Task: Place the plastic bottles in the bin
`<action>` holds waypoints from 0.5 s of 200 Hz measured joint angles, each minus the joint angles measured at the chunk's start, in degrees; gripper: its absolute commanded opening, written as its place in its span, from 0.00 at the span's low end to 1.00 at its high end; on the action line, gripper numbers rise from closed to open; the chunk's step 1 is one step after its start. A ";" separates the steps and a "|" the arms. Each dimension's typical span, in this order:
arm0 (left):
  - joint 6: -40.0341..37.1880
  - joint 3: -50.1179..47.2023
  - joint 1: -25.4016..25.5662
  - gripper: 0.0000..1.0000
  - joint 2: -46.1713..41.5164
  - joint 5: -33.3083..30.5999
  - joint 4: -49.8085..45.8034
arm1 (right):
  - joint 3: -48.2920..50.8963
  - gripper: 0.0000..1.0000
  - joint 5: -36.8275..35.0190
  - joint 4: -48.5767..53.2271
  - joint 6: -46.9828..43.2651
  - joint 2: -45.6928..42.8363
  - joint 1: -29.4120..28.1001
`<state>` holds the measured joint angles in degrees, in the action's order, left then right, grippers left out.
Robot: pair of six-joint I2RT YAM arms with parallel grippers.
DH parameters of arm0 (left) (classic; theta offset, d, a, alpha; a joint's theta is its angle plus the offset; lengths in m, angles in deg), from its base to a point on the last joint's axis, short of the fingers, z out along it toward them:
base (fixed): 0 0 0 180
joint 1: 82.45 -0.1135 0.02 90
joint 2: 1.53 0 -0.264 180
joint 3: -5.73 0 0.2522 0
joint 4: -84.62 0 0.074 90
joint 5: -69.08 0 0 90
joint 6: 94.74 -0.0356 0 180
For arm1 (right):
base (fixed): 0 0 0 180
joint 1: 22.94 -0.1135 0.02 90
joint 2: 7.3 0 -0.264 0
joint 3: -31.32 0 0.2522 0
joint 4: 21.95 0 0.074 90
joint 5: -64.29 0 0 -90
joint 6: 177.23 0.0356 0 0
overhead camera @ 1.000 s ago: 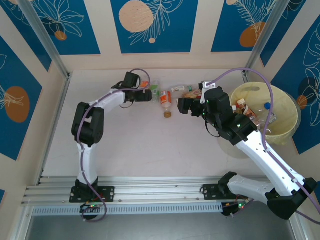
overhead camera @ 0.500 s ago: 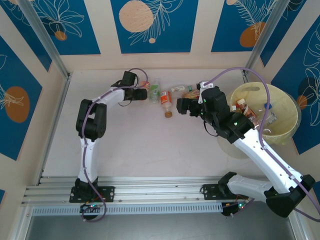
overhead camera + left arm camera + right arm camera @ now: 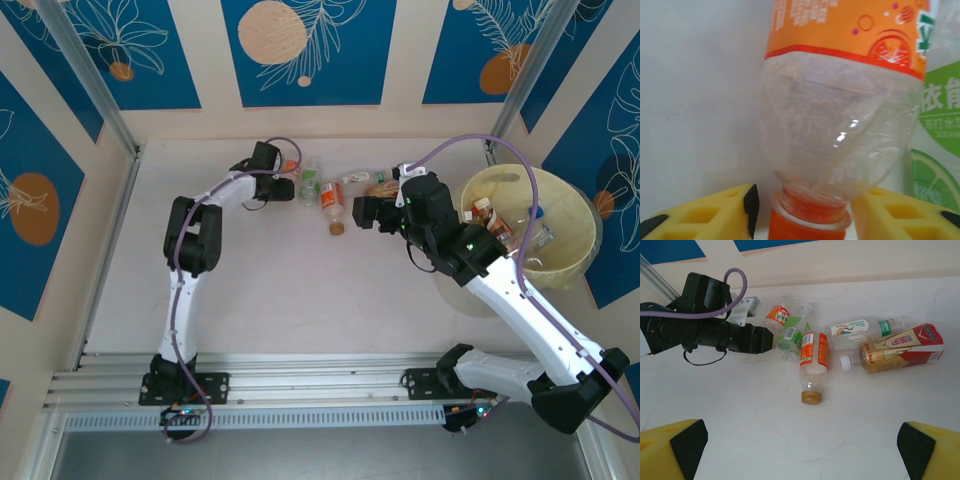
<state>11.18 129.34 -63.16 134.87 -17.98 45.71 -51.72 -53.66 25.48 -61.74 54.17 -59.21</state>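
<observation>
Several plastic bottles lie at the back of the table. An orange-labelled, orange-capped bottle (image 3: 840, 115) (image 3: 290, 170) (image 3: 777, 315) has its neck between the open yellow fingers of my left gripper (image 3: 802, 205) (image 3: 283, 187) (image 3: 757, 339); the left finger stands a little clear of the cap. A green-labelled bottle (image 3: 309, 183) (image 3: 789, 336) (image 3: 940, 125) lies against it. A brown-capped bottle (image 3: 333, 206) (image 3: 813, 362), a white-labelled one (image 3: 860, 328) and a red-gold one (image 3: 897, 348) lie to the right. My right gripper (image 3: 366, 212) (image 3: 800, 452) hangs open above bare table. The pale yellow bin (image 3: 572, 215) holds several bottles.
The back wall runs just behind the bottles. The bin stands at the right edge, beside my right arm's forearm (image 3: 500, 285). A purple cable (image 3: 480, 140) arcs over the bin's near rim. The white tabletop (image 3: 300, 290) stretches in front of the bottles.
The left arm's elbow has swung right and forward while its gripper stayed at the orange-capped bottle, shifting slightly. The right arm has barely moved.
</observation>
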 measured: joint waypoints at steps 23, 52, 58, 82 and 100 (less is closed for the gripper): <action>-0.50 2.10 0.39 0.37 1.09 -0.11 -0.96 | 0.00 0.99 -0.20 0.02 0.00 0.00 0.00; -1.31 2.23 0.87 0.22 1.36 -0.68 -1.51 | 0.00 0.99 -0.39 0.04 0.00 0.00 0.00; -1.46 2.21 0.87 0.20 1.29 -0.68 -1.51 | 0.00 1.00 -0.39 0.04 0.00 0.00 0.00; -2.14 -1.64 0.90 0.10 -1.05 -0.92 0.02 | 0.00 1.00 -0.42 0.04 -0.02 0.00 0.00; -2.40 -9.33 0.87 0.04 -6.21 -1.31 1.09 | 0.00 1.00 -0.42 0.02 -0.02 0.00 0.02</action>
<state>8.78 120.00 -62.29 128.66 -19.29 46.80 -51.72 -54.07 25.50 -61.76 54.17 -59.19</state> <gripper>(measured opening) 0.245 0.995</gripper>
